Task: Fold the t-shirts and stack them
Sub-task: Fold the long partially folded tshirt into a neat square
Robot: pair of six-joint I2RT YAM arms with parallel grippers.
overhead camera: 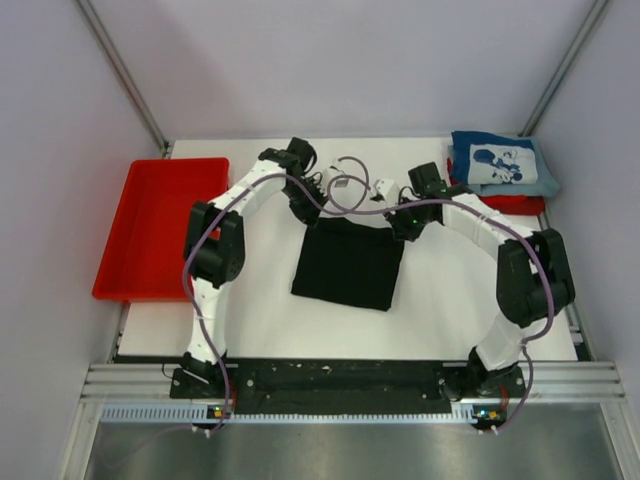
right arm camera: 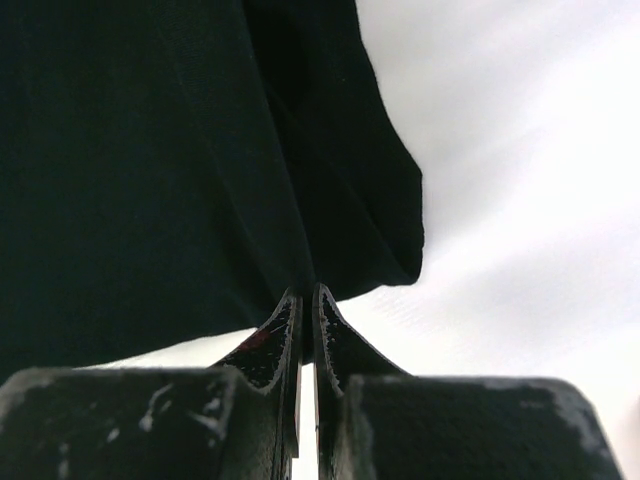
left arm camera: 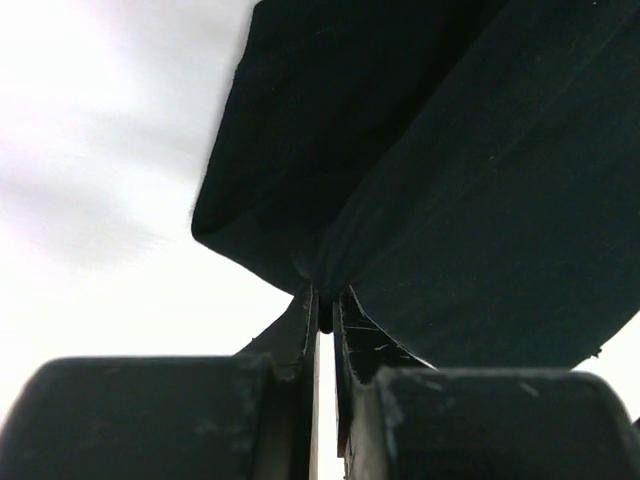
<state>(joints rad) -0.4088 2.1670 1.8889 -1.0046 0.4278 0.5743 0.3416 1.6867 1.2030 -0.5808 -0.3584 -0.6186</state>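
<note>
The black t-shirt point(overhead camera: 348, 263) lies folded into a rough square on the white table's middle. My left gripper point(overhead camera: 303, 212) is shut on its far left corner; the left wrist view shows the black cloth point(left arm camera: 430, 180) pinched between the closed jaws point(left arm camera: 325, 300). My right gripper point(overhead camera: 403, 225) is shut on the far right corner; the right wrist view shows the cloth point(right arm camera: 180, 170) pinched at the fingertips point(right arm camera: 309, 295). The blue t-shirt with white cartoon print point(overhead camera: 503, 165) lies folded at the back right on top of the red t-shirt point(overhead camera: 515, 204).
A red plastic tray point(overhead camera: 160, 225) sits at the table's left side. Grey walls enclose the table point(overhead camera: 260, 310). Cables loop between the two arms above the shirt's far edge point(overhead camera: 345, 185).
</note>
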